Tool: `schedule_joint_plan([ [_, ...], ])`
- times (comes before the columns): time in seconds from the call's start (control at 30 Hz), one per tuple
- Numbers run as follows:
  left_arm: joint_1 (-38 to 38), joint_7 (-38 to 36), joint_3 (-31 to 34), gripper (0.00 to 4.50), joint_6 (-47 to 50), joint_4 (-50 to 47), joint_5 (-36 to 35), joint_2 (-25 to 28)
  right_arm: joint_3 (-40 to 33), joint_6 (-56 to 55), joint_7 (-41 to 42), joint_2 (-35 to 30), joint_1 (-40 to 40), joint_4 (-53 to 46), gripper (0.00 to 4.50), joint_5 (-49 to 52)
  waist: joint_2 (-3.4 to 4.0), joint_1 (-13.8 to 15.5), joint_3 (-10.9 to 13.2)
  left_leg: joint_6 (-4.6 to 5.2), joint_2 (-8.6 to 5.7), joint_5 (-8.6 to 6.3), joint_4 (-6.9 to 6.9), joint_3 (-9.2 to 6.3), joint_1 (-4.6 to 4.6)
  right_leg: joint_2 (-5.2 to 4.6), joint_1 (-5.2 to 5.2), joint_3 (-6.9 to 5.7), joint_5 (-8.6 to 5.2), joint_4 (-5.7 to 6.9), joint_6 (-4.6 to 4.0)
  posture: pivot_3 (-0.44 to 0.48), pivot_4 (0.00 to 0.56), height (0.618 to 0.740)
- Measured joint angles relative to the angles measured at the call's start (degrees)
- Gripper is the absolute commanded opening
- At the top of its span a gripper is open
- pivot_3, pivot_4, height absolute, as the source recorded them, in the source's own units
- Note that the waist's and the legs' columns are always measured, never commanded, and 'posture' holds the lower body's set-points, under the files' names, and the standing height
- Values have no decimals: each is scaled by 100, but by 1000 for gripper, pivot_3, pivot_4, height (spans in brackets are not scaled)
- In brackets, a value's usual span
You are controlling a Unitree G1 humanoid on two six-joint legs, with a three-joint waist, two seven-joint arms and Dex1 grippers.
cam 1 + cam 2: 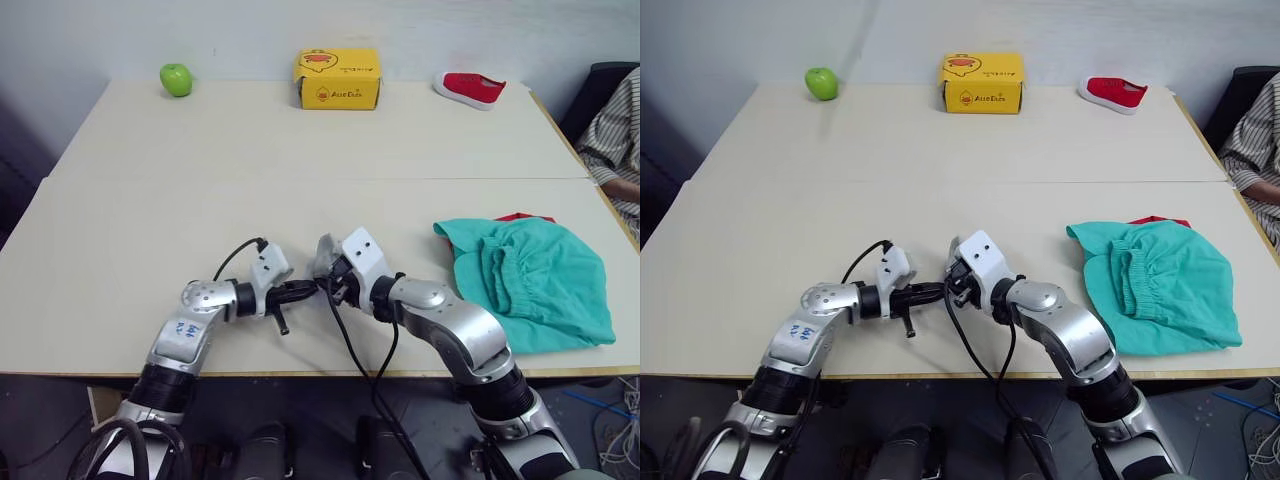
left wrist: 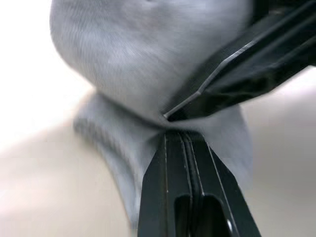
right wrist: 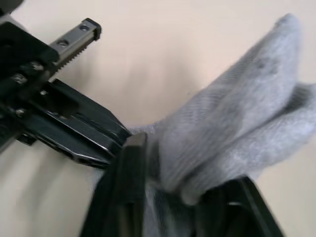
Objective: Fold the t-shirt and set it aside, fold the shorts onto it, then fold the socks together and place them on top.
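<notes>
I see the left pincer [image 2: 170,123] clamped on the soft light grey knit socks [image 3: 232,133] and the right pincer partly open around them, above the beige worktop [image 1: 300,150].

Under the shorts [image 1: 530,280] only a small red edge of the t-shirt [image 1: 522,216] shows. The socks [image 3: 237,133] run out past the wrist views' edges, partly covered by black fingers [image 2: 185,197]. A person's striped sleeve [image 1: 612,130] is cut off at the picture's edge.
</notes>
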Motion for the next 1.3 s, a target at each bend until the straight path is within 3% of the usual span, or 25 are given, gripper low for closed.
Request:
schedule_joint_plan([
  [0.43,495,-34,995,0,28,-36,-386,779,146,-1005,924,18,34,240,2313,-135,1,-3,3,-5,1,-7,-4,-1,-2,0,-5,-2,0,-3,0,0,150,740],
  [0.6,348,-114,1390,0,-67,223,-615,868,286,-1502,1594,-296,61,341,2313,-204,-2,20,6,-1,-3,-10,-3,-1,-4,-4,-5,-5,0,-3,0,0,150,740],
  [0.7,-192,-322,1636,0,217,95,-1293,781,420,-1974,2021,-514,162,573,2313,-403,-15,28,13,-1,-4,-11,0,-2,-7,-6,-4,-7,0,-5,0,0,150,740],
  [0.83,-655,-477,1496,0,596,-439,-1784,618,355,-2160,2285,-553,383,548,2313,-371,-15,13,13,-5,-6,-11,0,3,-5,-4,-3,-16,1,-2,1,0,150,740],
  [1.03,-961,-462,996,0,611,-504,-1807,224,205,-2396,2733,-728,678,462,2313,-172,-17,17,14,-5,-2,-7,5,16,-2,0,-3,-24,1,-6,1,0,150,740],
  [1.13,-1146,-307,565,0,205,-124,-1294,66,-124,-2429,3055,-838,841,240,1705,246,-18,74,15,-2,-3,-6,9,17,1,0,3,-23,3,-8,5,0,150,740],
  [1.3,-1158,106,339,0,-355,823,-614,-168,-798,-2552,3095,-908,952,140,44,608,-21,136,17,-2,0,-6,9,19,2,0,1,-23,4,-10,8,0,150,740],
])
